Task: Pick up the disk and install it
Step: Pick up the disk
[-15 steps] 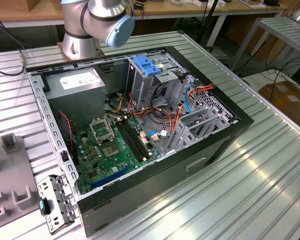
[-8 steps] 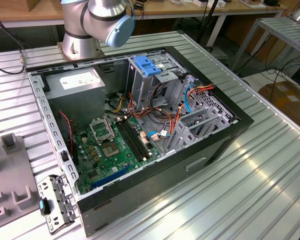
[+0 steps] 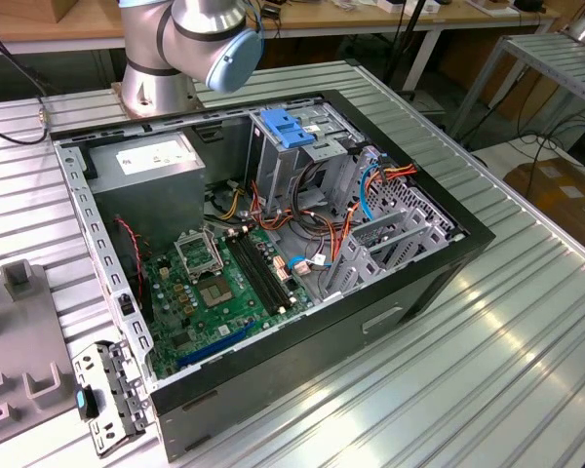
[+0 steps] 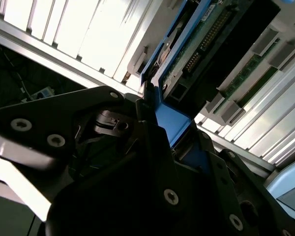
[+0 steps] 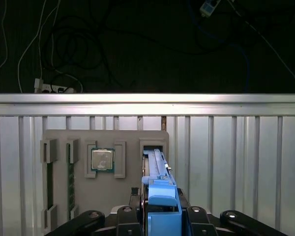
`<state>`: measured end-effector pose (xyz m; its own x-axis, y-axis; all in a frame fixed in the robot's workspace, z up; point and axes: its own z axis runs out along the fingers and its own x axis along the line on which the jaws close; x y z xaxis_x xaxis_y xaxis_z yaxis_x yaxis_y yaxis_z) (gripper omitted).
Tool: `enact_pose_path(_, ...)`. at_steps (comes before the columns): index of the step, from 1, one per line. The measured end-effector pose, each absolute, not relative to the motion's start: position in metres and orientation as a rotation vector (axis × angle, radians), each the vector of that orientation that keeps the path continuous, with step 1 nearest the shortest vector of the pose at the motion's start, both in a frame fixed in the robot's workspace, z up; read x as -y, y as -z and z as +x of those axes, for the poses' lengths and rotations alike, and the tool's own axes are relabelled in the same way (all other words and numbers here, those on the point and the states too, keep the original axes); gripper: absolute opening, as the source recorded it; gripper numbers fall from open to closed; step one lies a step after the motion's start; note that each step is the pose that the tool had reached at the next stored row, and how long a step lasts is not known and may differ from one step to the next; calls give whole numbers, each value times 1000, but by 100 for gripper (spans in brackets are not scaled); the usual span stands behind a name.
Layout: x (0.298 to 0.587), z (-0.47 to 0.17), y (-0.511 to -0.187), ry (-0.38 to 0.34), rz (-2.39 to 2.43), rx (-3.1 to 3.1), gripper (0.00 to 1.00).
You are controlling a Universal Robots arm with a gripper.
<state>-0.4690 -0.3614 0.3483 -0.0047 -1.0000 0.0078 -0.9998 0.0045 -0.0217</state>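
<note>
The disk stands on edge, its blue side rail turned toward the camera. Its far end is at a slot of the grey fixture plate. My gripper is shut on it, one dark finger on each side of the rail. In the second wrist view the disk shows its green circuit board and connector side, and the gripper clamps the blue rail. I cannot tell whether the disk still rests in the slot or is just lifted out of it.
The open computer case lies on the slatted aluminium table, with motherboard, power-supply box, a metal drive cage and a light-blue latch. The arm's base stands behind it. A processor chip sits in the fixture plate.
</note>
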Motion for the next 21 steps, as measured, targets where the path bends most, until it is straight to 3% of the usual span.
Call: enact_pose_path(21,361,-469,-358,33,-2209,-2220,37)
